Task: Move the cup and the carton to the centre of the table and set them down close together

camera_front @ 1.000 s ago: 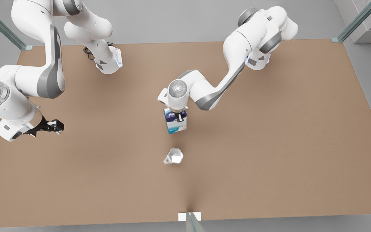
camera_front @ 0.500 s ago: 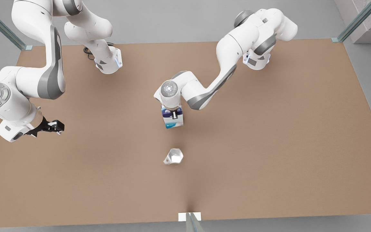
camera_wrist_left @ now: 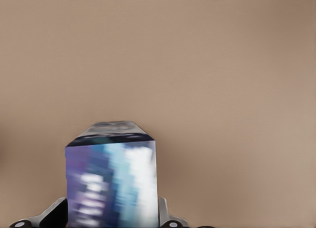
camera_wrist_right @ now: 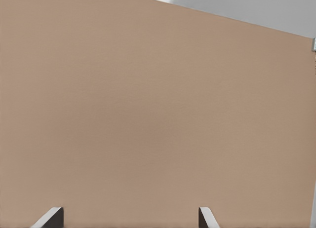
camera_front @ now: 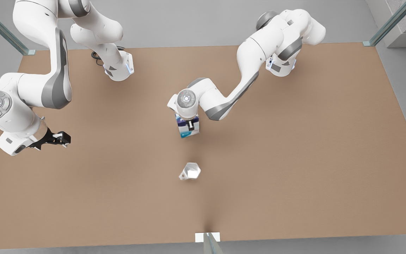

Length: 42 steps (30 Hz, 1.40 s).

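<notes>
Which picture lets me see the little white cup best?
The front view. There the cup stands alone on the brown table, apart from the carton that the left gripper holds. The wrist views face other parts of the table; the right gripper waits, open, at the front view's left.

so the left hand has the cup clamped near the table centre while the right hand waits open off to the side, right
Not quite: the left hand is clamped on the carton, not the cup, which stands free on the table. The front view and left wrist view show it. The right hand does wait open off to the side.
</notes>
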Each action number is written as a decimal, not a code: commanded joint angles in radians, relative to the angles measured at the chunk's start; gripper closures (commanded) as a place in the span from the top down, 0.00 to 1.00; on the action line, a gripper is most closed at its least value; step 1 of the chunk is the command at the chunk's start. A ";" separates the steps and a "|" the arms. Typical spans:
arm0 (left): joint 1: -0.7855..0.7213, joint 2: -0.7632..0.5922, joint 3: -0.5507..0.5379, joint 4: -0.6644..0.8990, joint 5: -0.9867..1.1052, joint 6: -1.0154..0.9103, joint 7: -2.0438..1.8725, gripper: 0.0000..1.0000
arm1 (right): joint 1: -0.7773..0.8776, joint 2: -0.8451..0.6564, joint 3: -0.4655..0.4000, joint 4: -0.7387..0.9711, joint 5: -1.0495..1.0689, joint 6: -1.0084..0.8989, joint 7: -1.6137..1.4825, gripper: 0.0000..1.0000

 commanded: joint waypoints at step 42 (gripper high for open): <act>0.494 -0.503 0.538 -0.215 -0.055 -0.195 -0.403 1.00 | 0.000 -0.002 0.000 -0.001 0.000 -0.003 -0.001 1.00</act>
